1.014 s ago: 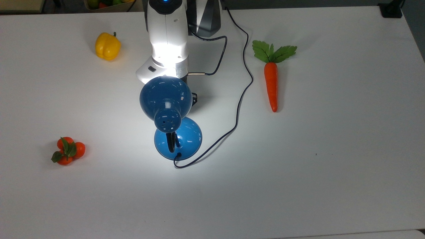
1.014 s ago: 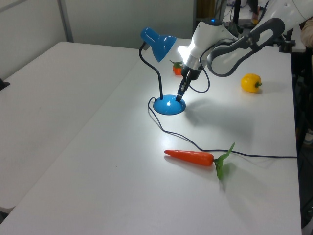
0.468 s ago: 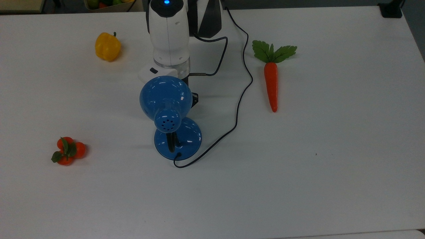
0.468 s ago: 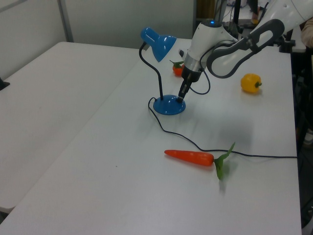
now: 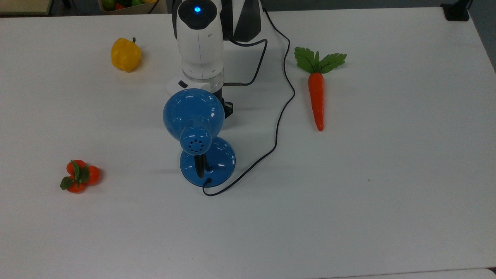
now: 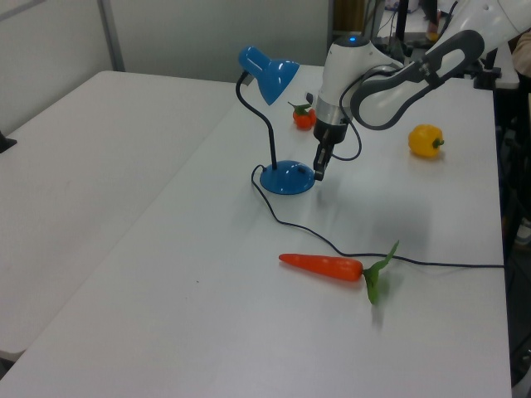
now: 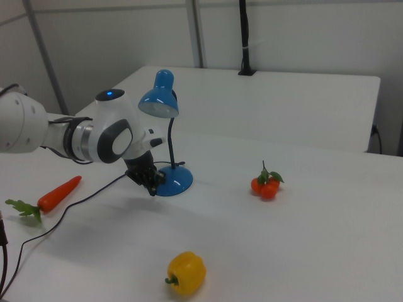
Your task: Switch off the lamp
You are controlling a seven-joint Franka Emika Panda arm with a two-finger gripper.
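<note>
Lamp point(image 5: 193, 116) unlit on bench point(image 5: 387, 193); gripper point(image 6: 319, 172) just beside its base, jaws shut on nothing. No legible markings.

I see a white table point(image 5: 387, 193) carrying lamp point(image 5: 208, 162) at centre, carrot point(image 5: 317, 99) at 2 o'clock, yellow pepper point(image 5: 125, 54) at 11, tomatoes point(image 5: 79, 176) at 8, cord point(image 5: 279, 116) trailing toward 12.
</note>
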